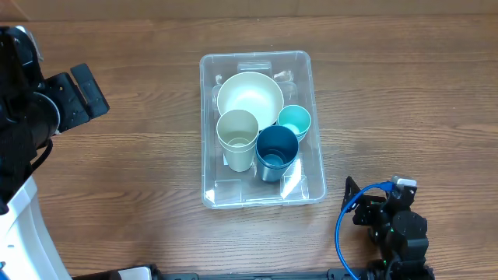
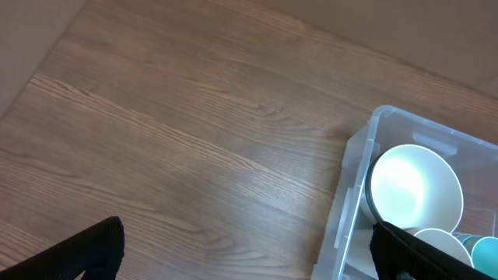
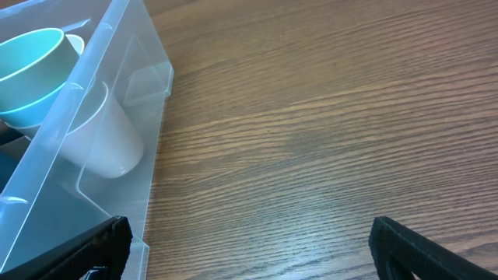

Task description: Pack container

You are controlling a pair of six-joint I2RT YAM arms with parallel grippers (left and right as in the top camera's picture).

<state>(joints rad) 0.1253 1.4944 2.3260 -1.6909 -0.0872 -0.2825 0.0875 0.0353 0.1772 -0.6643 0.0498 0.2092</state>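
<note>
The container (image 1: pixel 230 187) sits in the middle of the desk (image 1: pixel 405 101), with bare wood open along all four walls. Inside, a cream bowl (image 1: pixel 250 97) fills the far end. A cream cup (image 1: pixel 237 134), a dark blue cup (image 1: pixel 276 149) and a teal cup (image 1: pixel 294 120) crowd close in front of it. The left claw (image 2: pixel 247 233) hangs well off to the left and the right claw (image 3: pixel 249 233) is near the container's near right corner. Both are spread wide, grasping nothing. The wrist views cut off all but their finger ends. A blue cable (image 1: pixel 340 233) loops beside the right arm.
</note>
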